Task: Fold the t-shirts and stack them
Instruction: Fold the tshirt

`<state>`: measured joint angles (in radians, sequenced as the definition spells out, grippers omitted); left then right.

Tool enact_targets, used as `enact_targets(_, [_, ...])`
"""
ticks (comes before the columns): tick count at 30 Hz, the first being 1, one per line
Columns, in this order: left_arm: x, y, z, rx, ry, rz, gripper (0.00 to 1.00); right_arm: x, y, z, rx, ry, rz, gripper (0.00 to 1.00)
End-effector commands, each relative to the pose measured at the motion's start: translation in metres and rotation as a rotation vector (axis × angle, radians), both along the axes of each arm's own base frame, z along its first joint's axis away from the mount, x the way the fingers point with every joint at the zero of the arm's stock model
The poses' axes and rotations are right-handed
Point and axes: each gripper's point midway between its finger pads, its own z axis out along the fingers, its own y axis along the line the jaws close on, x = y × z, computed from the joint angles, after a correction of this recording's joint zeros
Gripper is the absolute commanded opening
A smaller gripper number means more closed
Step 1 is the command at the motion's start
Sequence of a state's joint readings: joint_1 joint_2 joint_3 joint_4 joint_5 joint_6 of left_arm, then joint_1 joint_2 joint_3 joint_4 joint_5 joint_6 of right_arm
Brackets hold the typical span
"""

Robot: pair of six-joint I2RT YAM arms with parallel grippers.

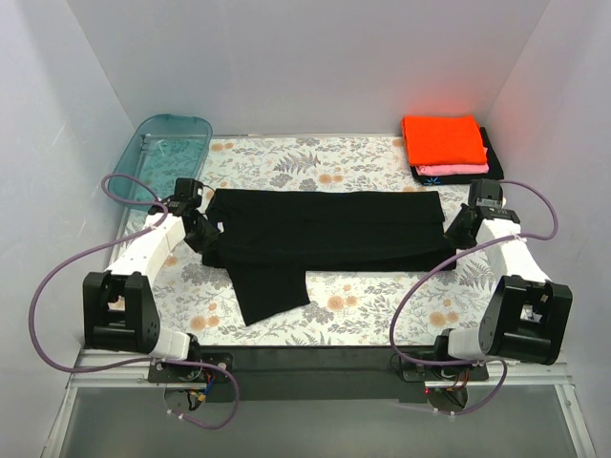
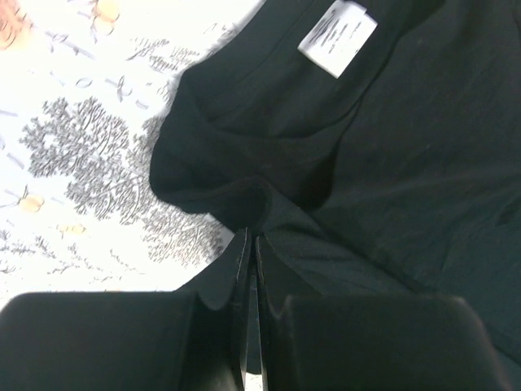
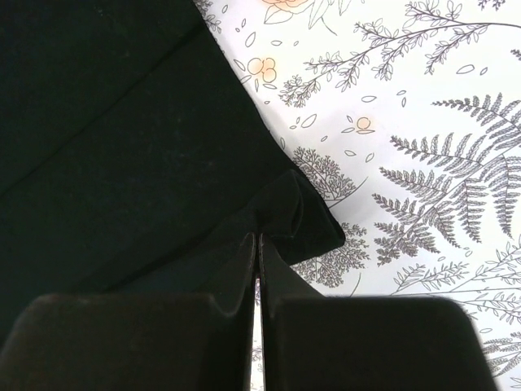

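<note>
The fold of the large black t-shirt [image 1: 325,229] is under way. It is lying as a long band across the middle of the table [image 1: 382,315], already doubled lengthwise, with one sleeve [image 1: 272,291] sticking out towards 7 o'clock.

The left gripper [image 2: 252,238] is sitting at the shirt's 9 o'clock end, near the collar and its white label [image 2: 337,37]. Its jaws are pressed together and pinching a ridge of black cloth. The right gripper [image 3: 257,238] is at the 3 o'clock end, jaws likewise pressed together and pinching the corner of the hem.

Judging by this, the next move is calling for both arms to open their jaws together and let go of the cloth, so the band is not skewing. The loose sleeve is needing to be tucked in before the shirt joins the pile.

That pile is waiting at 1 o'clock: the orange t-shirt [image 1: 442,139] on top, the pink one [image 1: 449,169] under it, and the black one with a blue mark [image 1: 491,151] at the bottom. A teal tub [image 1: 172,119] is standing at 11 o'clock.

Bare table is showing at 12 o'clock and towards 5 o'clock. The side walls are crowding both arms.
</note>
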<state>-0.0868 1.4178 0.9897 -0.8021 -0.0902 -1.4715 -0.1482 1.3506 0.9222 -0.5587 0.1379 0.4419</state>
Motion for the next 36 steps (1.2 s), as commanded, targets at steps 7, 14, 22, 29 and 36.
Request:
enact_targets(7, [0.042,0.011,0.019,0.05,-0.091,-0.007,0.0,0.031,-0.009,0.008,-0.025,-0.061,-0.03,0.01])
enact_targets(14, [0.055,0.016,0.009,0.074,-0.093,-0.006,0.0,0.043,-0.009,0.004,-0.014,-0.059,-0.041,0.01])
enact_targets(22, [0.073,0.018,-0.002,0.1,-0.117,-0.039,0.0,0.051,-0.011,-0.014,-0.01,-0.023,-0.052,0.01])
enact_targets(29, [0.086,0.019,-0.006,0.116,-0.14,-0.046,0.0,0.048,-0.014,-0.034,-0.018,0.021,-0.072,0.01])
enact_targets(36, [0.092,0.02,-0.008,0.123,-0.156,-0.042,0.0,0.049,-0.018,-0.044,-0.03,0.044,-0.086,0.01])
